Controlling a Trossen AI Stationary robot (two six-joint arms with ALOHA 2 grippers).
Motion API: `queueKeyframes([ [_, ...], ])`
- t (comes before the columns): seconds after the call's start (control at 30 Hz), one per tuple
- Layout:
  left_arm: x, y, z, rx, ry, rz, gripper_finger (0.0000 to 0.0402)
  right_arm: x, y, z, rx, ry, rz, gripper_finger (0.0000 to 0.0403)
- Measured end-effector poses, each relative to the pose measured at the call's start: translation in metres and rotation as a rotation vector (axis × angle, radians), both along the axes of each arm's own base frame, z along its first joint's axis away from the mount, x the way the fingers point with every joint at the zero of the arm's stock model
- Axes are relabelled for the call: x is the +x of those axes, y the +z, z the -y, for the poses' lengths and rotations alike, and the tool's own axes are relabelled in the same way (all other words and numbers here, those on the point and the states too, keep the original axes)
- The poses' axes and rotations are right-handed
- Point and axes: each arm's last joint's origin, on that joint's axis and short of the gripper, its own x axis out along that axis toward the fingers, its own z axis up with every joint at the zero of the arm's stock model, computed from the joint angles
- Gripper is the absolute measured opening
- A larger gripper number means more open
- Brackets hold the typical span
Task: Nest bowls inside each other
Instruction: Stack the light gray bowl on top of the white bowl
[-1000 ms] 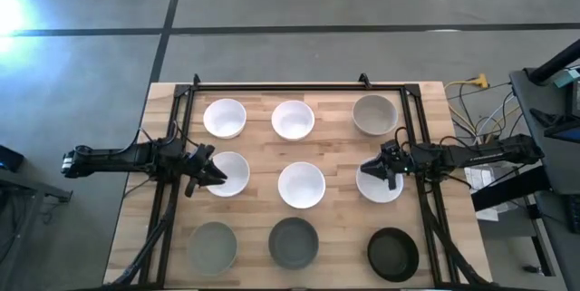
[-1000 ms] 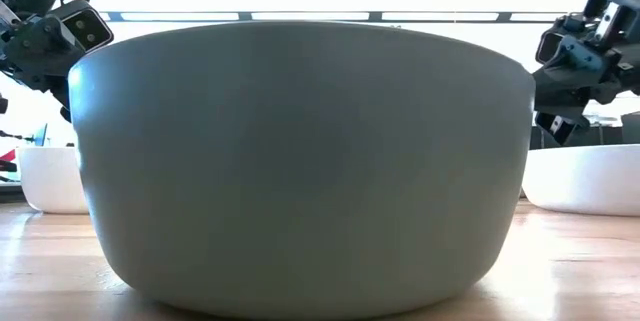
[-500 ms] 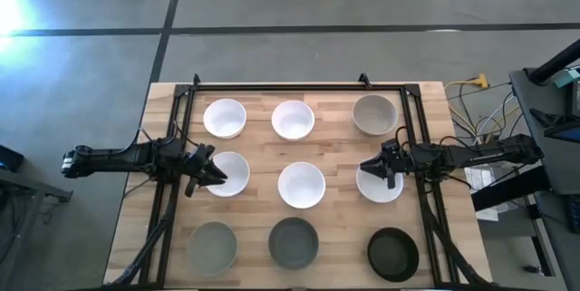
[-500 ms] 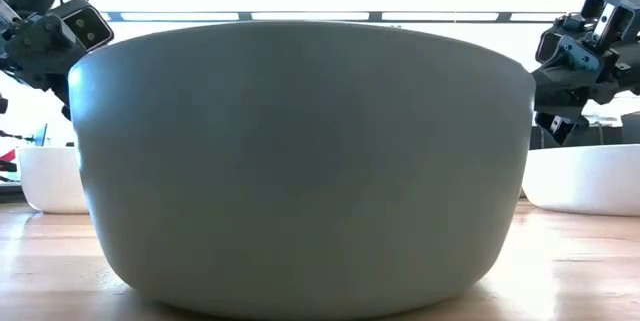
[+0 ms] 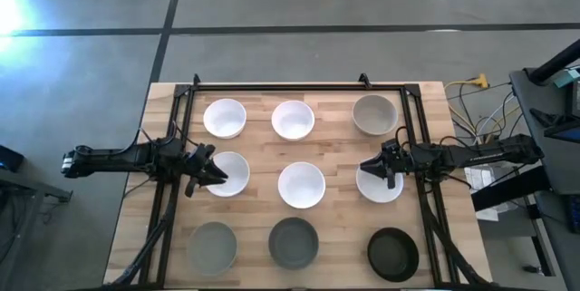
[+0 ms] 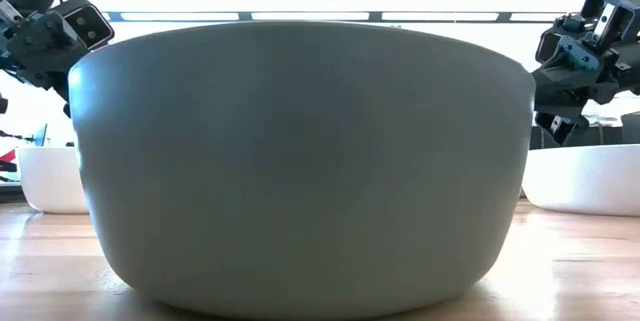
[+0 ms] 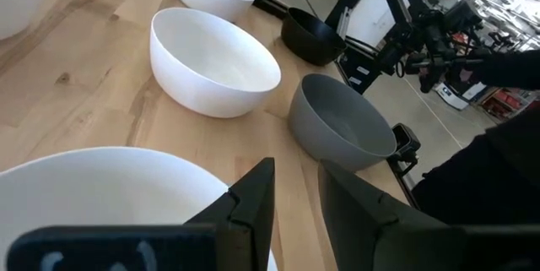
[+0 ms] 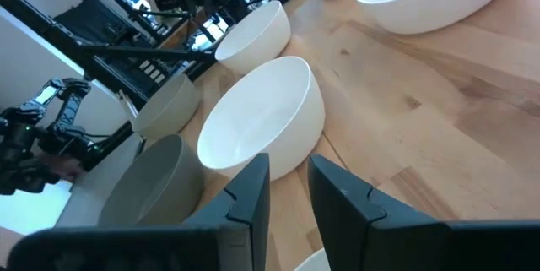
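On the wooden table [image 5: 340, 160], nine bowls stood in three rows, none nested. Near row: beige-grey bowl [image 5: 212, 245], grey bowl [image 5: 294, 241], black bowl [image 5: 393, 253]. Middle row: white bowl [image 5: 234, 172] under the left gripper [image 5: 216, 174], fingers slightly parted above it; centre white bowl [image 5: 301, 185]; white bowl [image 5: 381, 187] under the right gripper [image 5: 370, 168], likewise narrowly open. Far row: two white bowls [image 5: 225, 117], one grey [image 5: 374, 113].

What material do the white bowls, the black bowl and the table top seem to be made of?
The white bowl at the table's centre looks like glazed ceramic: glossy, with soft highlights; melamine is possible. The black bowl seems matte, perhaps stoneware. The table top is pale wood, showing plank joints and grain.
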Motion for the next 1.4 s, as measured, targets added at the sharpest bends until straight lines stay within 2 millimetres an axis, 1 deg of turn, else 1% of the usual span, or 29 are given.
queueKeyframes([
  [1.4,0.0002,-0.0008,0.0000,0.000,-0.001,0.002,0.0079,0.0004,0.0014,0.0000,0.005,-0.002,0.015,0.0079],
])
